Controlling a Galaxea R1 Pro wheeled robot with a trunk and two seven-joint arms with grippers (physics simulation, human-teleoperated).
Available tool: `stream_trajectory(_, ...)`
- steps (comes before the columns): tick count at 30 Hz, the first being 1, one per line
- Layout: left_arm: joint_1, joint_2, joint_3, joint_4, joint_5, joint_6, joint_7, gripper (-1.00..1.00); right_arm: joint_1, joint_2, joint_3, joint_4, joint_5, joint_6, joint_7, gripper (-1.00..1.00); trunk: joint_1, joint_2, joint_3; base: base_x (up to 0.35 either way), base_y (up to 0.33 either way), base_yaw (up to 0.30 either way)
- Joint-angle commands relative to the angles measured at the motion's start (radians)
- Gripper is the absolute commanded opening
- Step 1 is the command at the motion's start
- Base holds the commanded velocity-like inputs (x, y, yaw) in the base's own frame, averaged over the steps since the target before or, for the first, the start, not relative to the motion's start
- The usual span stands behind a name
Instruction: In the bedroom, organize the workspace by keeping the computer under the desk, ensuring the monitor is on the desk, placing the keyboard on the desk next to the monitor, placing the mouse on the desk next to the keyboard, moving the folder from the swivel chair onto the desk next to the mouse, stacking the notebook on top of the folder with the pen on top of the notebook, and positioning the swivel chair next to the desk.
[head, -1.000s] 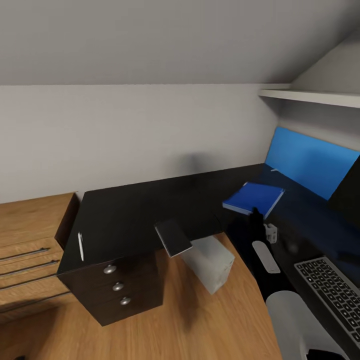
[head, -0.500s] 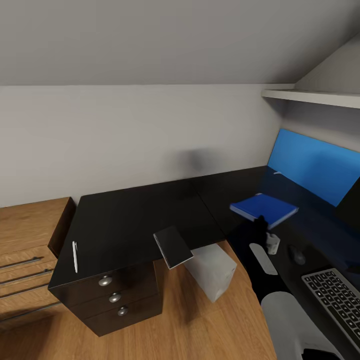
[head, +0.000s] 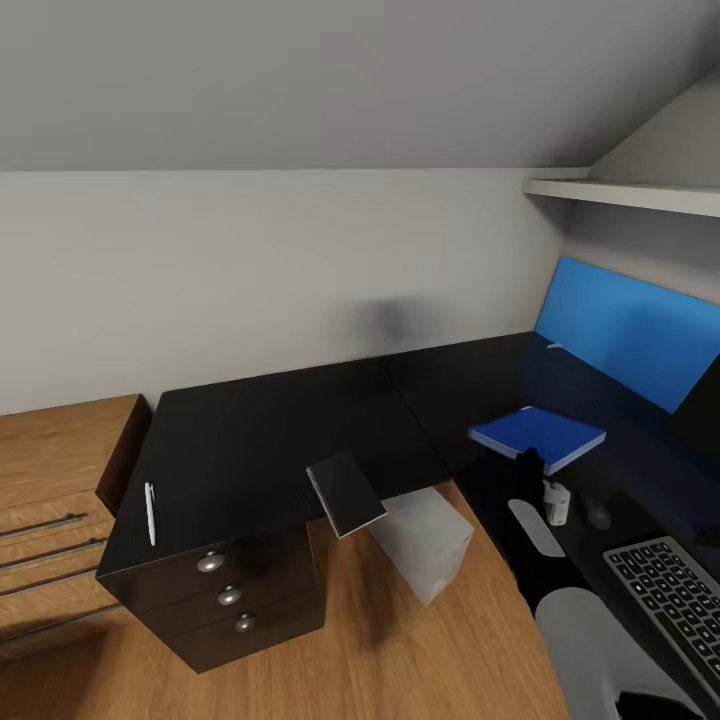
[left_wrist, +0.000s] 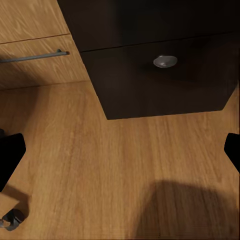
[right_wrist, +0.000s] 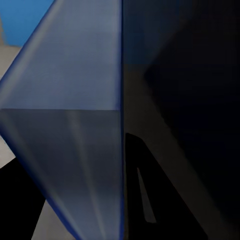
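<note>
The large L-shaped desk with a glossy black top (head: 300, 420) fills the corner under the sloped grey ceiling. Its black three-drawer unit (head: 225, 595) sits under the desk's left end, all drawers closed, so any contents are hidden. The plain light grey boxy computer tower (head: 425, 540) stands on the wood floor, partly under the desk's inner edge. The flat bright blue folder (head: 538, 436) is over the desk, held in the right gripper (head: 530, 467). The slim dark-keyed keyboard (head: 672, 595) lies near the desk's right edge. The small dark grey notebook (head: 345, 493) overhangs the desk's front edge, tilted. The thin white pen (head: 150, 513) lies above the drawers. The left gripper (left_wrist: 120, 155) has its jaws apart over the floor.
</note>
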Motion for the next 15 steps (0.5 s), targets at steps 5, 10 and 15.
stream_trajectory(5, -0.001, -0.034, -0.007, 0.0, 0.007, -0.002, 0.004, 1.0, 0.0, -0.019, 0.0, 0.004, -0.01, -0.002, 0.006, -1.0, 0.015, -0.029, -0.013, 0.0, 0.0, 0.0)
stream_trajectory(10, -0.001, -0.037, -0.008, 0.0, 0.007, -0.002, 0.004, 1.0, -0.001, -0.021, 0.0, 0.004, -0.01, -0.002, 0.006, -1.0, 0.034, -0.064, -0.029, 0.0, 0.0, 0.0)
stream_trajectory(15, -0.001, -0.038, -0.008, 0.0, 0.007, -0.002, 0.004, 1.0, 0.0, -0.02, -0.001, 0.004, -0.011, 0.0, 0.005, -1.0, 0.054, -0.099, -0.045, 0.0, 0.0, 0.0)
